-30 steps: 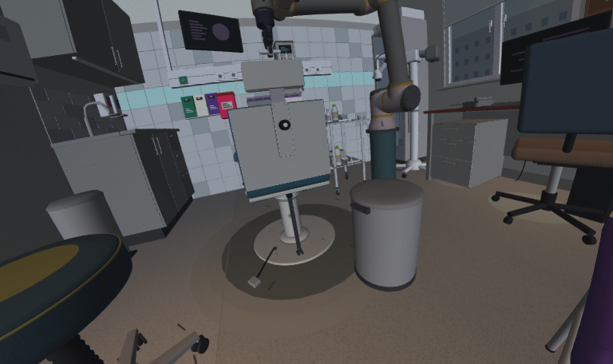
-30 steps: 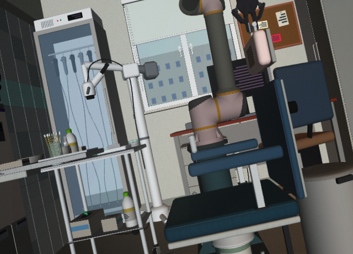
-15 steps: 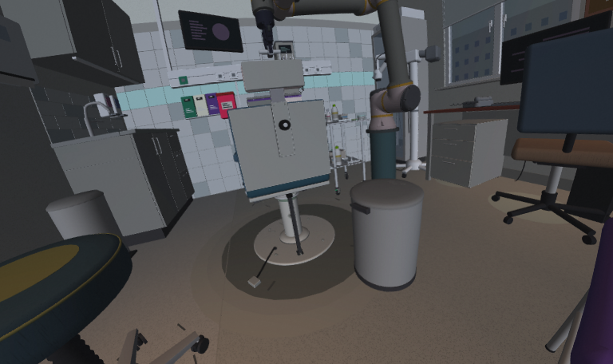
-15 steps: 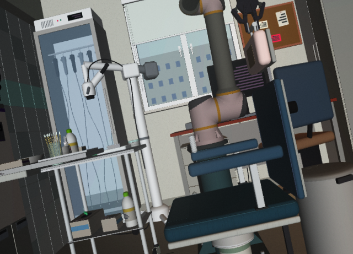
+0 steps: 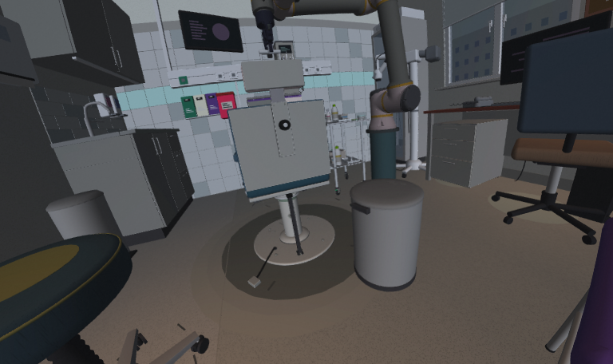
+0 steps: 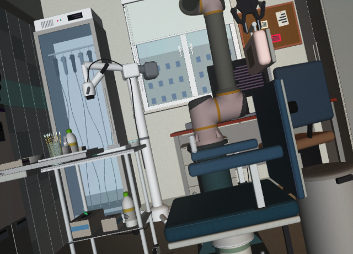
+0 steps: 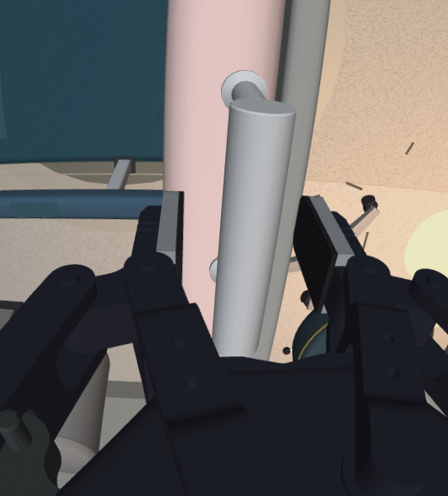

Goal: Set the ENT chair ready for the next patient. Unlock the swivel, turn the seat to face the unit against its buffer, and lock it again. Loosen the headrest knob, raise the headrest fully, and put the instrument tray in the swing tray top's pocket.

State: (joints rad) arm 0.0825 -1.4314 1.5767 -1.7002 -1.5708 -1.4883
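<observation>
My gripper (image 7: 248, 231) hangs straight down over the top of the headrest (image 6: 259, 50) and is open, holding nothing. The grey handle bar (image 7: 253, 222) on the headrest's top edge lies between its fingers. The headrest, pink padded on a grey plate, stands raised high above the chair back (image 5: 280, 145) on its post. The black headrest knob (image 5: 284, 124) sits in the middle of the back's rear face. The blue seat (image 6: 231, 208) and armrests (image 6: 233, 157) face the trolley (image 6: 85, 157), whose top carries a flat tray, a beaker and a bottle.
Behind the chair run the tiled wall with a monitor (image 5: 210, 31) and a counter with a sink (image 5: 122, 179). A grey bin (image 5: 386, 234) stands close to the chair's base, a foot lever (image 5: 262, 267) lies on the floor, and an office chair (image 5: 560, 161) sits to the right.
</observation>
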